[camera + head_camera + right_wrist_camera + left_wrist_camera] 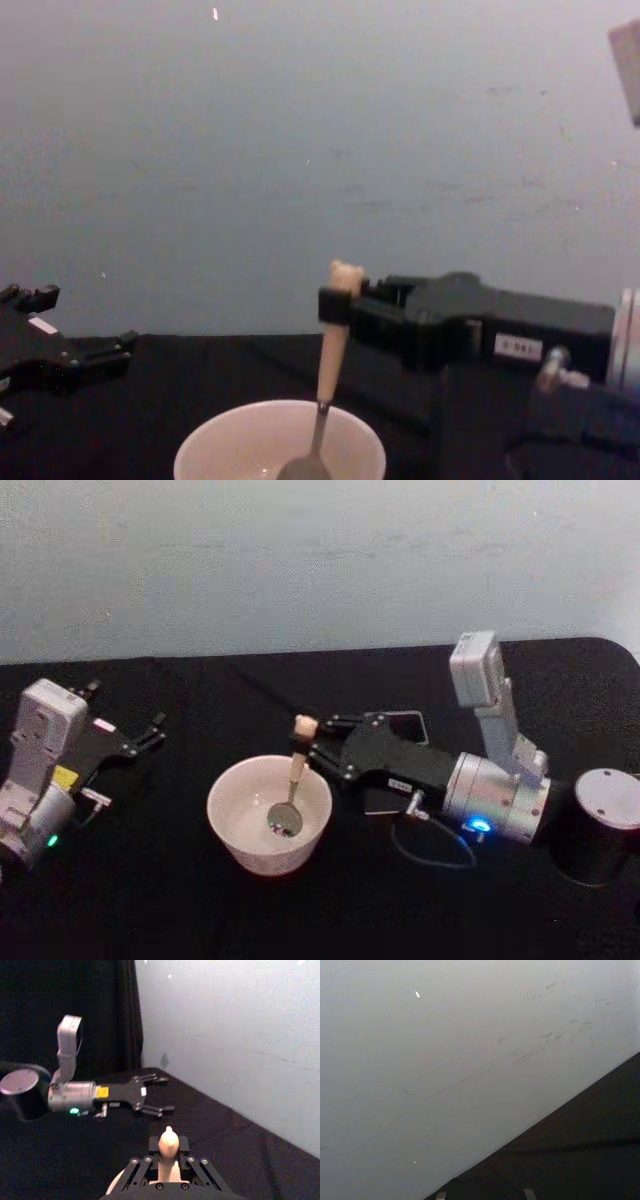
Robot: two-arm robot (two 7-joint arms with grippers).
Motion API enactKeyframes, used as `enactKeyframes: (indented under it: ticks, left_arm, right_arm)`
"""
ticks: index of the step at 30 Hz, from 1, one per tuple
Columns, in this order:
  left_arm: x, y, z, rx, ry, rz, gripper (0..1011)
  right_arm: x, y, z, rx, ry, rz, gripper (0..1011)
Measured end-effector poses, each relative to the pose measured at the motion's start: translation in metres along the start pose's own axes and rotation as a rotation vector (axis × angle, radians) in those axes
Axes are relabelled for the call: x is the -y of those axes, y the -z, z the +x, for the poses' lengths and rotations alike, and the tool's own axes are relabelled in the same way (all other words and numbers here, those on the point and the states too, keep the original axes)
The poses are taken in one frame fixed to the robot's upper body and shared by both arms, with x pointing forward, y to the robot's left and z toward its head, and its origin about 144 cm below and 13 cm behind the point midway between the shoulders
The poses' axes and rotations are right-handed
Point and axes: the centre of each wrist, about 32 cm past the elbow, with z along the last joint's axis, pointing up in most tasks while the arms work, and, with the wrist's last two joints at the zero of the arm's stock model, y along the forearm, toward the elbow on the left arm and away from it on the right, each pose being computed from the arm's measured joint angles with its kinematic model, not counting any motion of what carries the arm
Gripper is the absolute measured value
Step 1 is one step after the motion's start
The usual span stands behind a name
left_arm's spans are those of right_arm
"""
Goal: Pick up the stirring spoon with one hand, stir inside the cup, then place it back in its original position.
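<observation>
The cream-white cup (268, 813) stands on the black table, a little left of centre. The stirring spoon (296, 770) stands nearly upright in it, beige handle up and dark bowl (303, 466) resting on the cup's bottom. My right gripper (318, 752) reaches in from the right and is shut on the spoon's handle just below its knob (168, 1141). In the chest view the cup (280, 447) sits low at centre with the spoon (331, 340) held above it by the right gripper (336, 305). My left gripper (150, 732) rests open at the far left, apart from the cup.
A dark grey joint with a pale top (602, 820), part of the right arm, is at the table's right edge. A thin cable (435, 855) loops on the cloth under the right wrist. A pale wall runs along the table's far edge.
</observation>
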Motion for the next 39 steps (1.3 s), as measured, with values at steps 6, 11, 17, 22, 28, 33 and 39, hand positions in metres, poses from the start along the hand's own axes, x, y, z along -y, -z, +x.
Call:
enactKeyframes:
  ticks: [6,11,17,22,28,33,39]
  left_arm:
    - [0.0,0.0,0.0,0.0,0.0,0.0,1001]
    - [0.0,0.0,0.0,0.0,0.0,0.0,1001]
    - [0.0,0.0,0.0,0.0,0.0,0.0,1001]
    - [0.0,0.0,0.0,0.0,0.0,0.0,1001]
    - [0.0,0.0,0.0,0.0,0.0,0.0,1001]
    - [0.0,0.0,0.0,0.0,0.0,0.0,1001]
    - [0.0,0.0,0.0,0.0,0.0,0.0,1001]
  right_arm:
    - [-0.007,0.008,-0.004,0.009,-0.027,-0.022,224]
    - [-0.018,0.01,-0.007,0.016,-0.041,-0.031,224]
    - [-0.034,0.012,-0.01,0.021,-0.056,-0.035,224]
    - [-0.048,0.012,-0.01,0.026,-0.039,-0.037,224]
    - [-0.061,0.012,-0.006,0.031,0.012,-0.037,224]
    - [-0.061,0.01,0.003,0.031,0.061,-0.034,224]
    - [-0.051,0.009,0.011,0.032,0.094,-0.035,224]
